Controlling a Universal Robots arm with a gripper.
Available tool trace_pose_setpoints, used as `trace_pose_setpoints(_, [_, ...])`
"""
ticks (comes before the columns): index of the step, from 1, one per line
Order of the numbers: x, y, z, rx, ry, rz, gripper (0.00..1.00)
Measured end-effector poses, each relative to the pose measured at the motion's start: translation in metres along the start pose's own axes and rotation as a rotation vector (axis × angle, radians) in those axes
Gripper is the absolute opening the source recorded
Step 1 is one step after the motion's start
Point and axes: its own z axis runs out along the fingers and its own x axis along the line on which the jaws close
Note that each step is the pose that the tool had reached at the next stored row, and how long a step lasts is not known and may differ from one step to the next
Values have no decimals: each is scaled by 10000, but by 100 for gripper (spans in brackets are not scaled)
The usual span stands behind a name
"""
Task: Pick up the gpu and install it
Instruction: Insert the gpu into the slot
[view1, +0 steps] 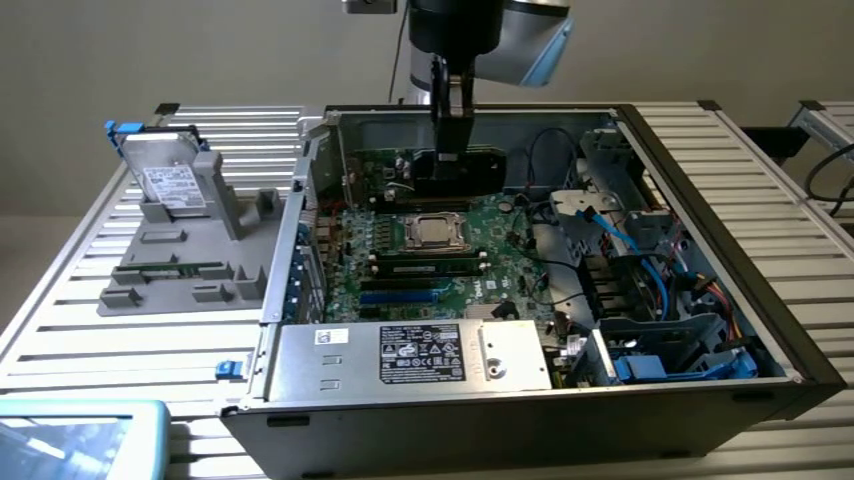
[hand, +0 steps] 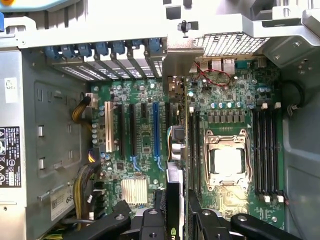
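The gpu (view1: 483, 170) is being gripped on its edge by the jaws, inside the computer case (view1: 534, 440), at twelve o'clock from the processor socket (view1: 434, 232).

Matte-black flat rectangular gpu card (view1: 483, 172); green circuit-patterned motherboard (view1: 507, 255) bearing one long blue plastic slot (hand: 156, 127); silver metal hard drive (view1: 171, 185), white-labelled.

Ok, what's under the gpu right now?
The motherboard: the gpu sits edge-on over it, between the blue slot and the CPU socket. The strip of board directly beneath the card is covered by it, so any slot there cannot be seen.
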Motion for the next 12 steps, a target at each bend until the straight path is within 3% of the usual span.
trace_pose_setpoints(8, [1,39,24,0,-15,0,28])
trace_pose_setpoints(10, [3,47,37,-4,-80,-2,28])
trace_pose_setpoints(12, [5,56,50,-11,-231,-3,28])
